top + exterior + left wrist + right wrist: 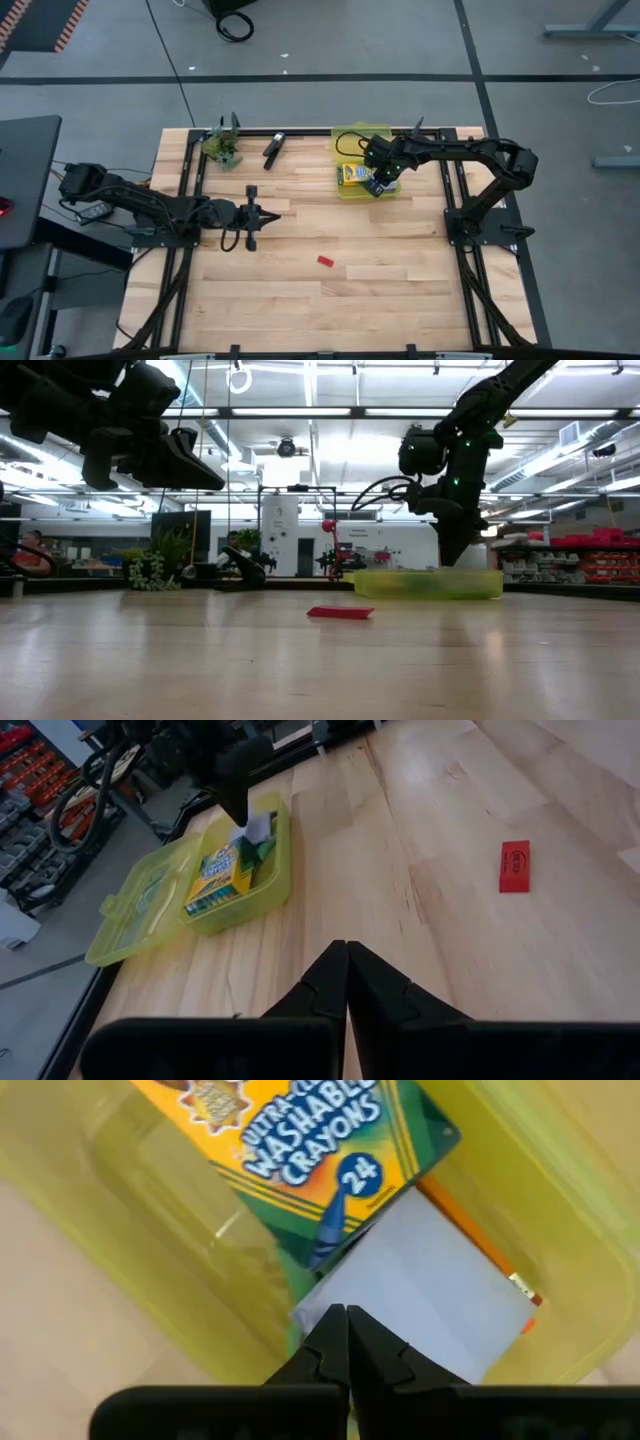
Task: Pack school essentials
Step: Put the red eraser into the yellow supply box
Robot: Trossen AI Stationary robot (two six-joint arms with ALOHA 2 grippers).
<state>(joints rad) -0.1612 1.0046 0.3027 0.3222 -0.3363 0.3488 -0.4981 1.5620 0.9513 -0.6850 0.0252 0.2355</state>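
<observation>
We see the right tool point(346, 1312) pinched together inside the yellow-green box point(352, 190), tips on the light-blue pad point(430, 1285) beside the crayon box point(300, 1140) (pencils point(478, 1245) underneath). Left tool point(346, 948), also together, hovers; red piece point(514, 866) ahead on the table point(380, 290).

I see a translucent yellow-green box point(362, 185). The crayon box point(300, 1140) in it is yellow-orange and green with blue lettering (a "24" too). Pad point(425, 1295) pale blue, pencil point(480, 1245) orange, small piece point(325, 262) red, tabletop point(400, 270) light wood planks, both arms black.
</observation>
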